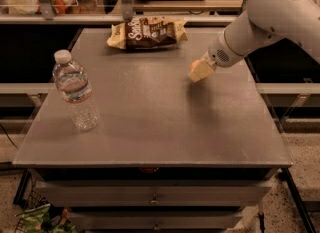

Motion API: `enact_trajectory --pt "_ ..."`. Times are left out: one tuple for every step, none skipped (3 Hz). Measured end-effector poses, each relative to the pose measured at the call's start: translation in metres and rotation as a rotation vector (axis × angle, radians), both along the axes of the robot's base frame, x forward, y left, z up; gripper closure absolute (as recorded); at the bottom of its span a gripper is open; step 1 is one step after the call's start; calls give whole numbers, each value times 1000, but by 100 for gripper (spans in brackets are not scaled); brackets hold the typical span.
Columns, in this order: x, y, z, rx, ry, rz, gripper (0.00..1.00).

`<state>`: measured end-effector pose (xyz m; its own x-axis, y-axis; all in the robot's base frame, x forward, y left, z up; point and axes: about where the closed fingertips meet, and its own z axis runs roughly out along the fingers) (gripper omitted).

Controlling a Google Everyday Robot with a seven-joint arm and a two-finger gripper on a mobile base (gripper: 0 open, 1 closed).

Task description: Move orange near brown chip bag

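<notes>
A: Gripper status?
B: Cream two-finger gripper [199, 71] hangs over the right half of the grey metal table [150, 127], clear of the surface. Fingers are clamped on the small round matte orange fruit [193, 65]; only a sliver of it shows at their upper left.
A: Target?
B: Flat crinkled brown chip bag with cream ends [147, 32] lies at the table's far edge, up-left of the gripper, apart from it. Clear plastic water bottle [75, 91] stands upright at left.
</notes>
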<state>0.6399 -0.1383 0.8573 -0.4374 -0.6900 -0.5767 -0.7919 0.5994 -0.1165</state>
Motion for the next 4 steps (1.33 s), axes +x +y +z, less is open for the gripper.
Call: enact_trajectory --pt "17 27 36 120 -90 27 100" --pt "38 59 59 183 -142 62 100" --pt "61 87 60 212 -165 81 100" --pt "92 107 46 226 -182 94 100"
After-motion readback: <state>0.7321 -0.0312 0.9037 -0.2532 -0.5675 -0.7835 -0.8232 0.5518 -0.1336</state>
